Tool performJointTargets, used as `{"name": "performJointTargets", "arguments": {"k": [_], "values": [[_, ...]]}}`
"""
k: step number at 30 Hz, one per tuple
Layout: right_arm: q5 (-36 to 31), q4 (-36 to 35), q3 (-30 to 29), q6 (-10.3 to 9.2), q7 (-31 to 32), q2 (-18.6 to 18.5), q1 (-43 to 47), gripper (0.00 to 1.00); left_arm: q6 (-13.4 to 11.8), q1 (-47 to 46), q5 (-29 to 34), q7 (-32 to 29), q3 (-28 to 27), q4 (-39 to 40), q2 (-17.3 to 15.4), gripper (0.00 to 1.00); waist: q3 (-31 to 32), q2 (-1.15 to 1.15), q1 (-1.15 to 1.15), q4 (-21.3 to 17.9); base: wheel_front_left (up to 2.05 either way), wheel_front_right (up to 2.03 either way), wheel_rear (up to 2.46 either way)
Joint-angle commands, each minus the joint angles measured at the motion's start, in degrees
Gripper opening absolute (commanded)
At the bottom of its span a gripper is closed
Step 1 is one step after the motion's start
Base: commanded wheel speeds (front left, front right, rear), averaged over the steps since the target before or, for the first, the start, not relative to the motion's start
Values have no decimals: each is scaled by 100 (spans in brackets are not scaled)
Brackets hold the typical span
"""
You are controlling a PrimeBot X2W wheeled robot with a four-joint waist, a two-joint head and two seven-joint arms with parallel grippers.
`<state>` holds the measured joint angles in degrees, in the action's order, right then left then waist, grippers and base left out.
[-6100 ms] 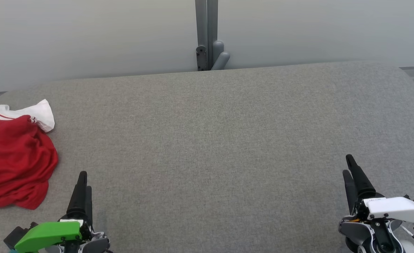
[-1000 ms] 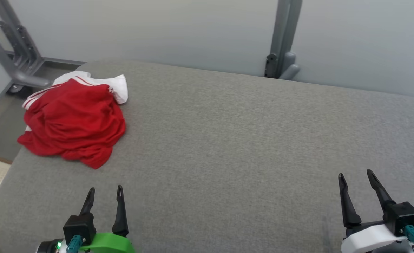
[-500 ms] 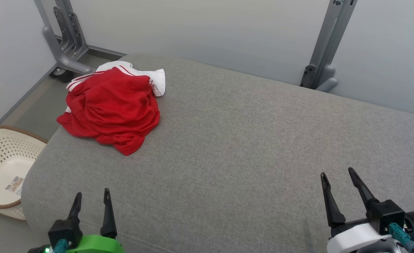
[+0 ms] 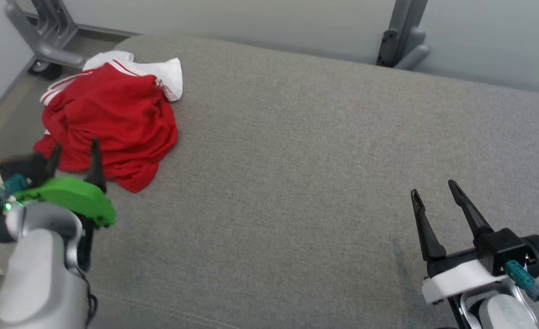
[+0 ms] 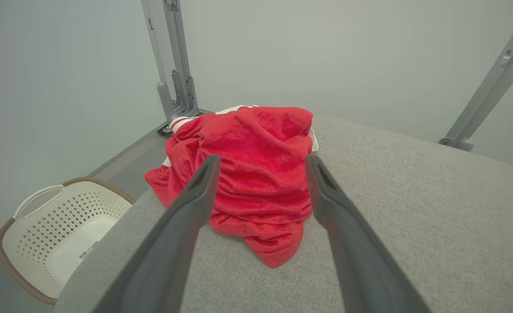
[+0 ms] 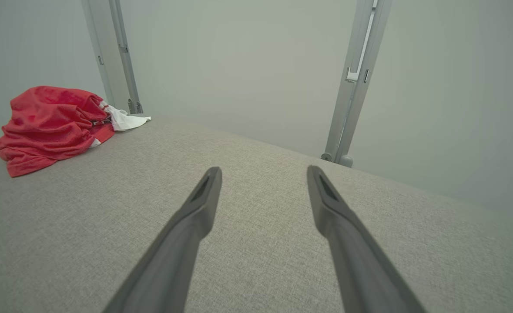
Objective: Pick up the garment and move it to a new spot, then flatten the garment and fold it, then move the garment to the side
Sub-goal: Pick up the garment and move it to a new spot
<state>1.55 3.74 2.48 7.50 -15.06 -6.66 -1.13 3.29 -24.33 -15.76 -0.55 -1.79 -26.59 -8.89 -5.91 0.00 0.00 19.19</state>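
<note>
Green-cased left gripper hangs with its dark fingers spread wide and empty, tips close to the crumpled red garment with white striped trim, which is heaped near the far left corner of the grey fabric-covered surface. White-cased right gripper, equally wide and empty, hovers well apart. Cream perforated plastic basket sits on the floor beside that corner.

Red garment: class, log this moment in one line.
stage: pre-grasp | left gripper: open, aimed at red garment | right gripper: open, apart | red garment: crumpled on grey padded surface
</note>
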Motion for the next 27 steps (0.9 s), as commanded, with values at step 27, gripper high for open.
{"name": "performJointTargets", "arguments": {"k": [27], "values": [[202,-23,509,-2,-18,-389,-622,100,-181,-2052,-747,-833,-683,-3190,-1064,100,-1796,0,0,-1838,0,0,0]]}}
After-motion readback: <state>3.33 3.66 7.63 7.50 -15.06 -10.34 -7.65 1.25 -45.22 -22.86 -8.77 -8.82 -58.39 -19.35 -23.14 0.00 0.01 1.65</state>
